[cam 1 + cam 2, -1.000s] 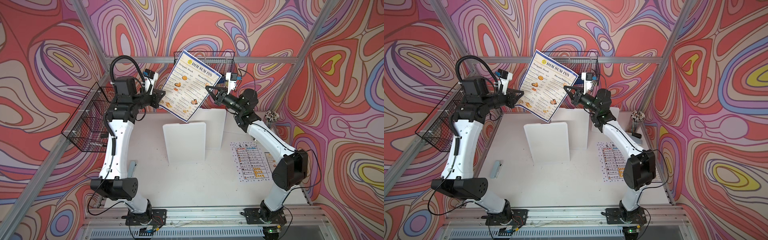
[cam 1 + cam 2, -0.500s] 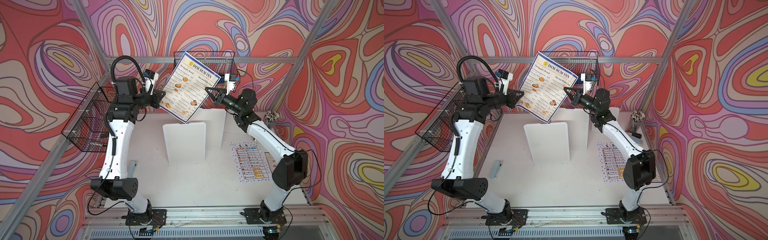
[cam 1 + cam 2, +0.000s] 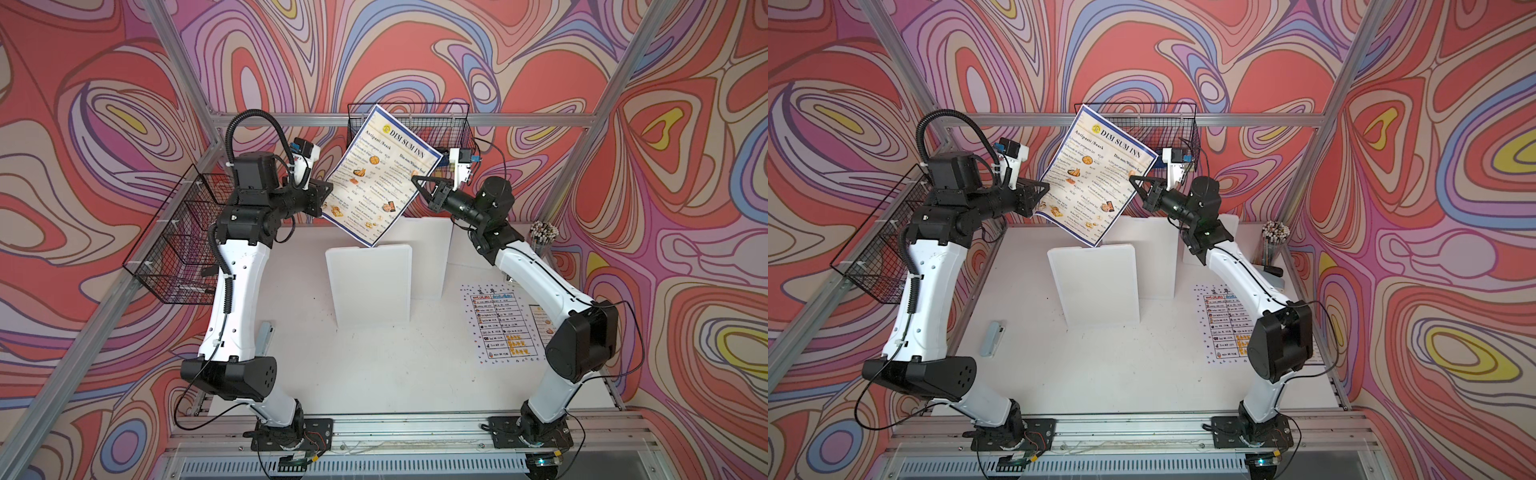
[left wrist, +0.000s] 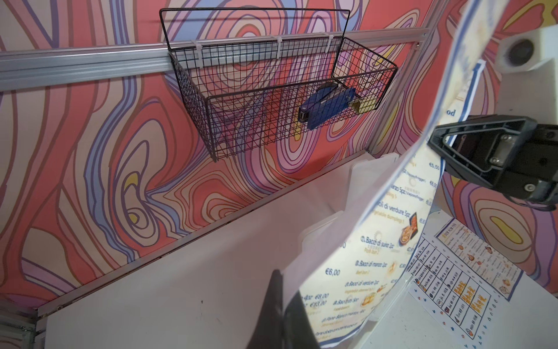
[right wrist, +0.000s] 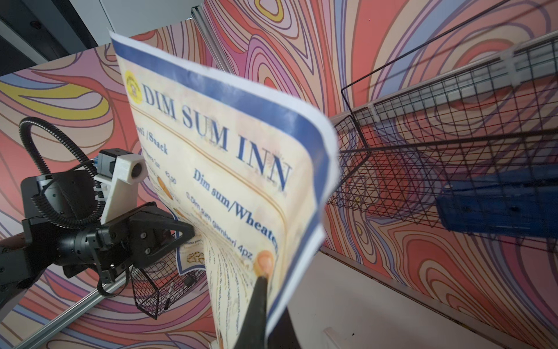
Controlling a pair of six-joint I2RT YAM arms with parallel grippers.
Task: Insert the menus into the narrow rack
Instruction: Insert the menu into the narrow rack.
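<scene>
One blue-bordered menu (image 3: 384, 176) hangs tilted in the air above upright white boards (image 3: 370, 286). Left jaws clenched on its left edge, right jaws clenched on its right edge. Far right: white menu (image 3: 500, 328) and smaller menu (image 3: 539, 324) flat on table (image 3: 374, 374).

1. The large menu (image 3: 382, 178) was cream with a dark-blue border, blue lettering and orange food photos.
2. The gridded menu (image 3: 500, 328) was white with black table lines and a dotted border.
3. The walls (image 3: 415, 50) bore red, purple, blue and yellow swirls.
4. The wire basket (image 3: 453, 129) was black.
</scene>
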